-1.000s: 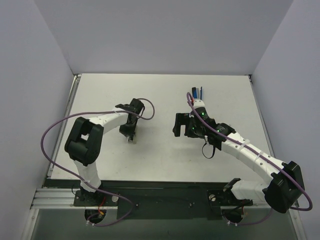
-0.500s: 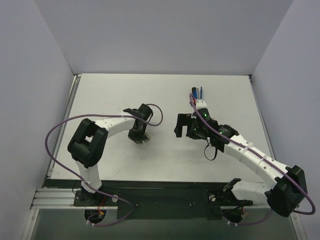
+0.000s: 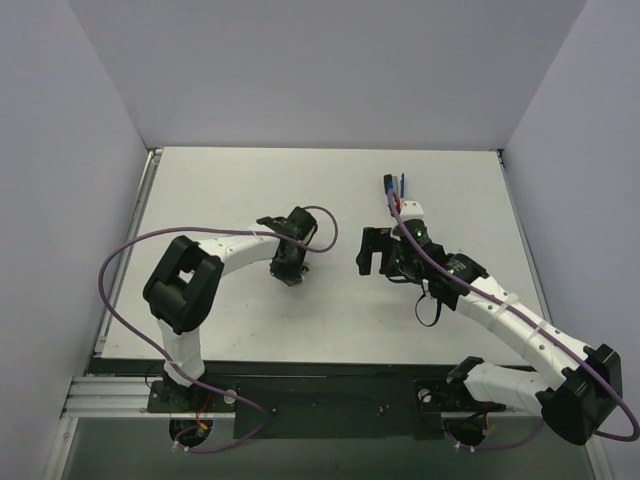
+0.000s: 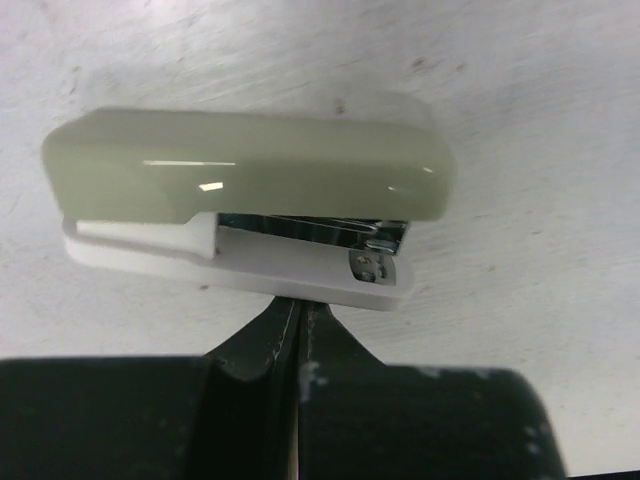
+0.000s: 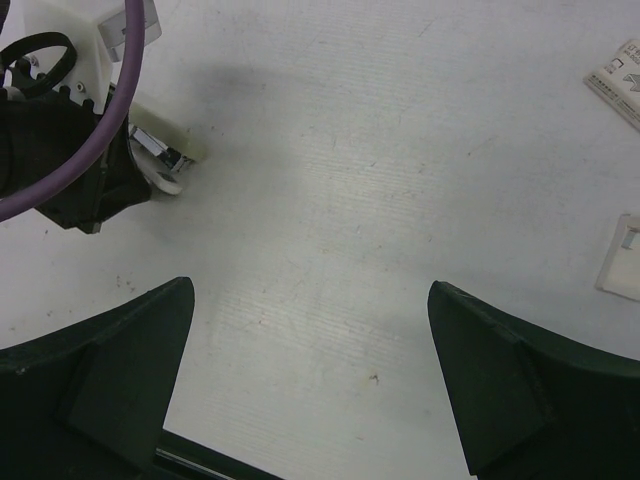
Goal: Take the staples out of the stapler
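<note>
At the tips of the left gripper [image 4: 298, 308], the jaws are pressed nearly together on the lower edge of the white base of the stapler [image 4: 250, 180], whose pale green lid sits down over a metal channel whose contents cannot be made out. Near it, the right gripper [image 5: 308, 300] hangs over the table [image 5: 330, 150] with jaws spread wide, gripping nothing. Further out, at the right edge of the right wrist view, two pale rectangular items, one with printing on it, lie flat on the table, well apart from the stapler.
</note>
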